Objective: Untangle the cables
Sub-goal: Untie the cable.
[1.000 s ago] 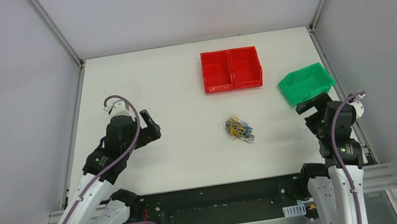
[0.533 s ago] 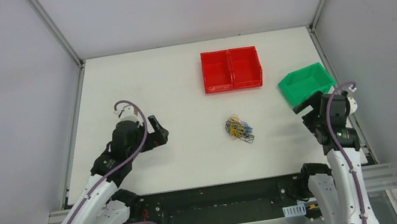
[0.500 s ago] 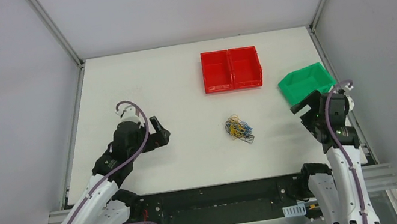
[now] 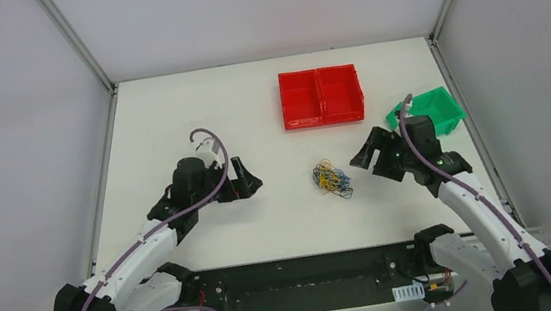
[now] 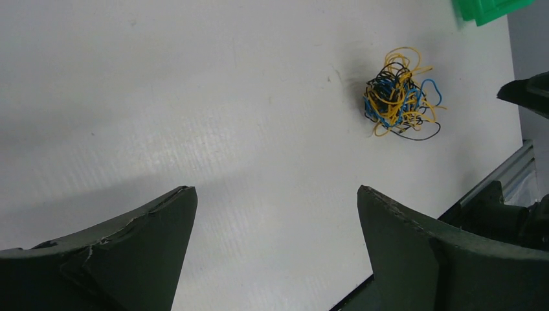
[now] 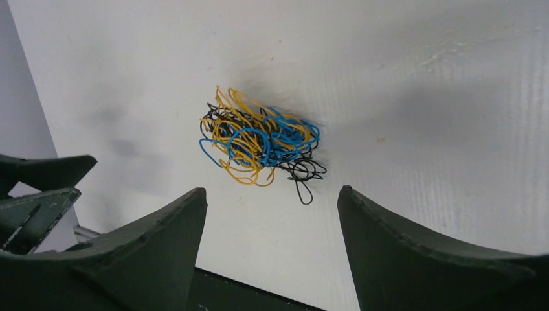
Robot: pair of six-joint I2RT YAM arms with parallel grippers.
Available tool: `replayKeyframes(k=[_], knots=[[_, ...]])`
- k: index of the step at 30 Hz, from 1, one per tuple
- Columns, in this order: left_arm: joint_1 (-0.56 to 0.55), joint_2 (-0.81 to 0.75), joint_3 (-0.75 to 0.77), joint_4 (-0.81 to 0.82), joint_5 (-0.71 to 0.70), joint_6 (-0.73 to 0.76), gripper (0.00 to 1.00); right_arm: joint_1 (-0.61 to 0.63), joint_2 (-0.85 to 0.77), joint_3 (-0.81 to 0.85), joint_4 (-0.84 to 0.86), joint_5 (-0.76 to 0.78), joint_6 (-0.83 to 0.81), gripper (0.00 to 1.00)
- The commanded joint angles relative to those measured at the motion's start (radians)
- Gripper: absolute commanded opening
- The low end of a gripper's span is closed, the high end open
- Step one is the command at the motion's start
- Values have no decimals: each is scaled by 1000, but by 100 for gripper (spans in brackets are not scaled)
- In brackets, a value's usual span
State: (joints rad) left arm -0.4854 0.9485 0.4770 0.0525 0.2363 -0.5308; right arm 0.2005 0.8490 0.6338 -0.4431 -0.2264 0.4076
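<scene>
Nearby, my finger bases run off the lower edge of both wrist views. The left gripper (image 5: 275, 194) and right gripper (image 6: 272, 191) both gape, holding nothing. Ahead, between them, the cables (image 6: 259, 139) lie knotted on the table (image 6: 421, 78), nearer my right — strands too tangled to trace.

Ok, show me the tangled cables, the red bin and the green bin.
cables (image 4: 331, 178): top external view, middle of the knotted clump.
red bin (image 4: 321, 97): top external view, on its centre divider.
green bin (image 4: 443, 109): top external view, on its bare inside floor.
</scene>
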Motion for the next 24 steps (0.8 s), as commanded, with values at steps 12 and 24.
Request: replayKeyframes(k=[12,24], knots=[[-27,181,68,213,192,57,99,110,241,-8,282,-70,-24,45],[-67,291,65,299,190,49,94,131,395,-15,393,-119,16,23]])
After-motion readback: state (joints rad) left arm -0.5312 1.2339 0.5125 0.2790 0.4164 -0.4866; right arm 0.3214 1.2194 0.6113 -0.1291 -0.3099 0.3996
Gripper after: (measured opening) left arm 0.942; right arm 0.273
